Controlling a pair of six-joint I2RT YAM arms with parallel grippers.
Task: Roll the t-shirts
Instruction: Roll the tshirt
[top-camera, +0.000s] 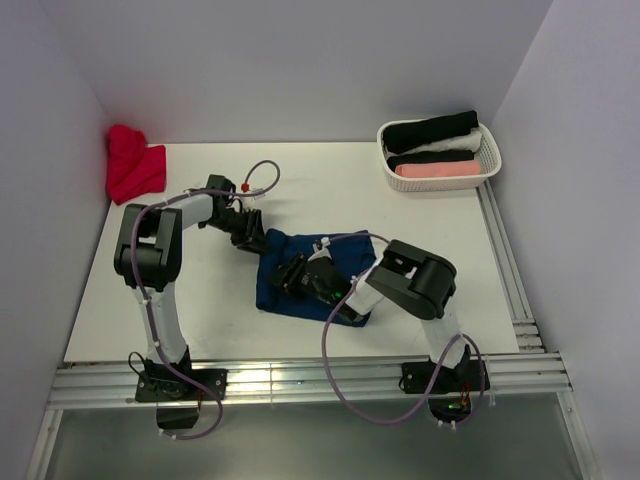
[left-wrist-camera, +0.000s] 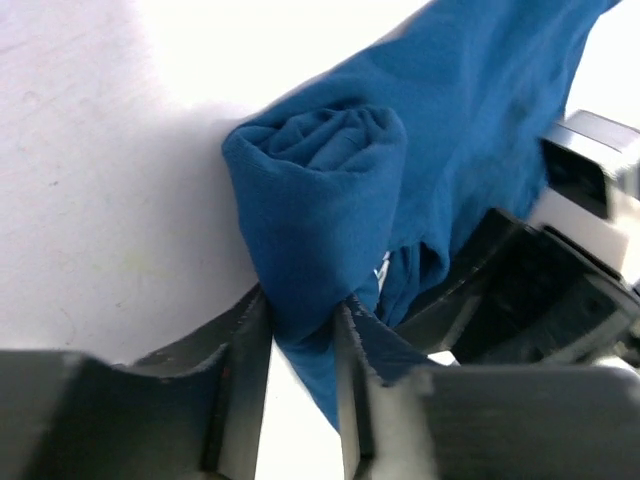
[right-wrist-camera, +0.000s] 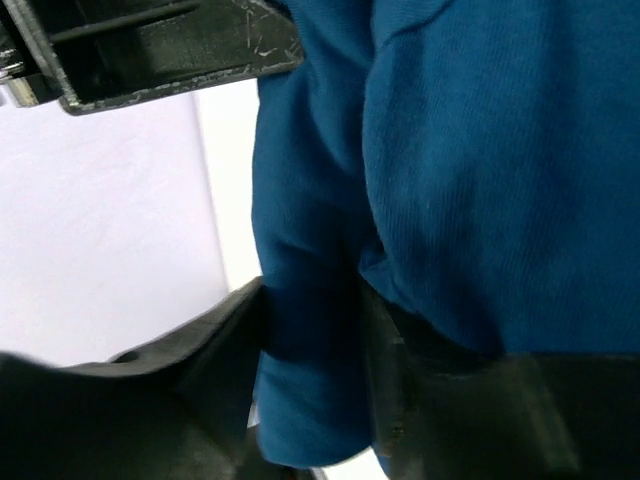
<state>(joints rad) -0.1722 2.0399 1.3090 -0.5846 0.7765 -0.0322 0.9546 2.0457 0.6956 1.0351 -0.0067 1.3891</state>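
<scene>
A navy blue t-shirt (top-camera: 345, 255) lies partly rolled in the middle of the white table (top-camera: 330, 190). My left gripper (top-camera: 250, 238) is shut on its far left end; the left wrist view shows the rolled end (left-wrist-camera: 325, 190) pinched between my fingers (left-wrist-camera: 245, 350). My right gripper (top-camera: 297, 277) is partly open around a fold of the same shirt at its near left side; the right wrist view shows the cloth (right-wrist-camera: 310, 300) between my fingers (right-wrist-camera: 385, 380). No print shows.
A red t-shirt (top-camera: 133, 163) is bunched in the far left corner. A white basket (top-camera: 488, 160) at the far right holds rolled black, white and pink shirts. Rails run along the near and right table edges.
</scene>
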